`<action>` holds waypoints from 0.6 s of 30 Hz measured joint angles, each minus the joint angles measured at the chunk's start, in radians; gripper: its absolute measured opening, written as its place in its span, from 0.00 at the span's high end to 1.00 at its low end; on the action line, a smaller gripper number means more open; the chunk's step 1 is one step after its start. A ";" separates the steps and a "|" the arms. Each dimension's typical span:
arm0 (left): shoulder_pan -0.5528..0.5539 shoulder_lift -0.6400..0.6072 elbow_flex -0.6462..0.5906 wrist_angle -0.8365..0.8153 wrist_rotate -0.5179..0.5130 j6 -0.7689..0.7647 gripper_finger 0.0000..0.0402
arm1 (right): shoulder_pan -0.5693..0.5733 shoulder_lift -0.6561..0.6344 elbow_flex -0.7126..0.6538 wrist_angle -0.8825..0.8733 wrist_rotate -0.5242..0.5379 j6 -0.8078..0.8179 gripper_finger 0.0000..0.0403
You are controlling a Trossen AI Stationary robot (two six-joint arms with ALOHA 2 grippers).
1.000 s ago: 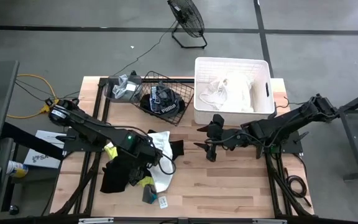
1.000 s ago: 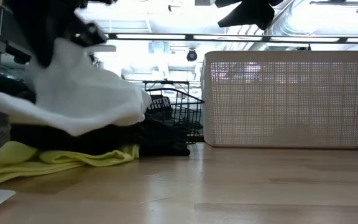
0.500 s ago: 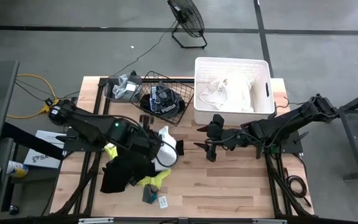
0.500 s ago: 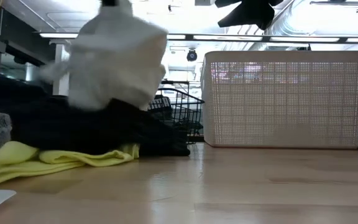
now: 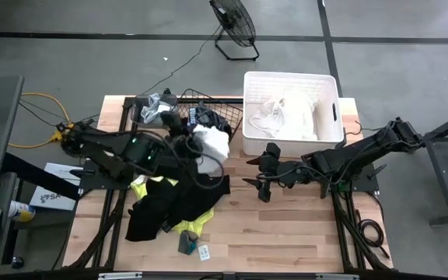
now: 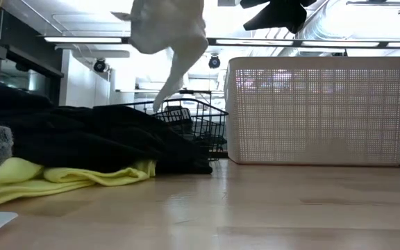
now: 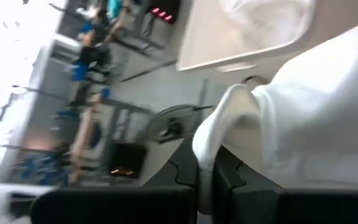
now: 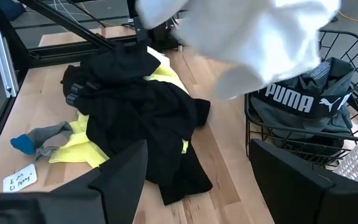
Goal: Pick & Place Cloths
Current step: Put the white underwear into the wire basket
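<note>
Left gripper (image 5: 195, 140) is pinching a white cloth (image 5: 211, 141), its fingers clamped tight on a fold of the fabric and holding it up off the counter (image 5: 286, 225), over the near edge of the wire basket (image 5: 236, 120). From table height the white cloth (image 6: 169, 28) is dangling high in the air, one tail drooping toward the basket (image 6: 193, 121). In the left wrist view the fold (image 7: 229, 124) is bunching right between the dark fingers.

Right gripper (image 5: 261, 173) is hovering near the middle of the counter, just in front of the white tub (image 5: 329, 85), its fingers spread wide and holding nothing (in its own wrist view the two dark fingers (image 8: 123, 174) are standing well apart).

Remaining cloths are lying in a heap (image 5: 166, 204) at the left of the counter: black garments (image 8: 142, 118) on top, neon yellow (image 6: 68, 177) poking out beneath, a grey sock with a blue toe (image 8: 39, 137) beside them. A black garment with white PUMA lettering (image 8: 303, 102) is sitting in the basket, and pale cloths (image 5: 286, 117) are lying in the tub. A small paper tag (image 8: 18, 181) is resting on the counter near the heap.
</note>
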 joint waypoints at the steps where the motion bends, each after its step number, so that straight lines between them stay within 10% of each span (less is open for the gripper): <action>1: 0.020 0.000 0.000 0.000 -0.015 0.006 1.00 | 0.000 0.000 0.000 0.000 0.000 0.000 0.32; 18: 0.499 0.013 0.000 0.118 0.156 -0.084 1.00 | 0.000 0.000 0.000 0.000 0.005 0.000 0.32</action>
